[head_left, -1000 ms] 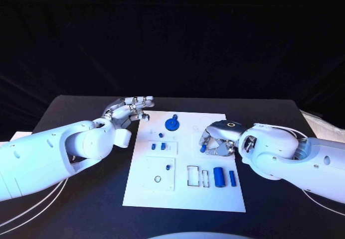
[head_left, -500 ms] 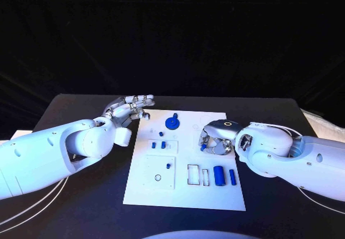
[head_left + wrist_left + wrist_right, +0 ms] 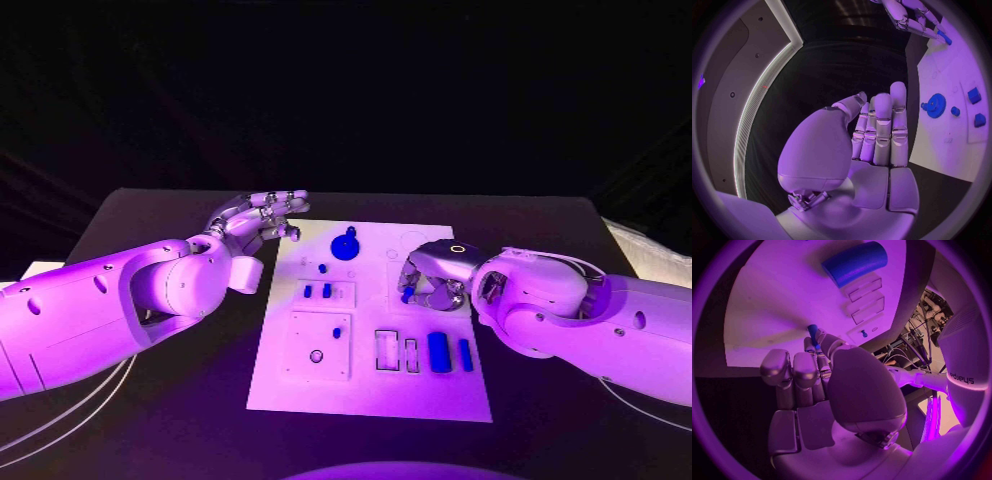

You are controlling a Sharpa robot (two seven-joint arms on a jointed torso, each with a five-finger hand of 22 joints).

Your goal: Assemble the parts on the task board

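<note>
The white task board (image 3: 368, 395) lies mid-table. My right hand (image 3: 436, 277) hovers over its right edge and pinches a small blue peg (image 3: 408, 293) between thumb and finger; the right wrist view shows the peg (image 3: 813, 334) sticking out above that hand (image 3: 817, 390). My left hand (image 3: 261, 221) is beside the board's far left corner, fingers straight, holding nothing; the left wrist view shows the same of this hand (image 3: 876, 132). On the board are a blue gear (image 3: 345, 245), two small blue blocks (image 3: 316, 291), a small peg (image 3: 338, 332), a thick blue cylinder (image 3: 438, 352) and a thin rod (image 3: 466, 354).
Two narrow slots (image 3: 397, 351) sit left of the cylinder, and an oval hole (image 3: 316, 356) is in the raised square plate (image 3: 296, 335). Black table (image 3: 159, 400) surrounds the board. The left wrist view shows the gear (image 3: 934, 105) and the right hand (image 3: 907, 17).
</note>
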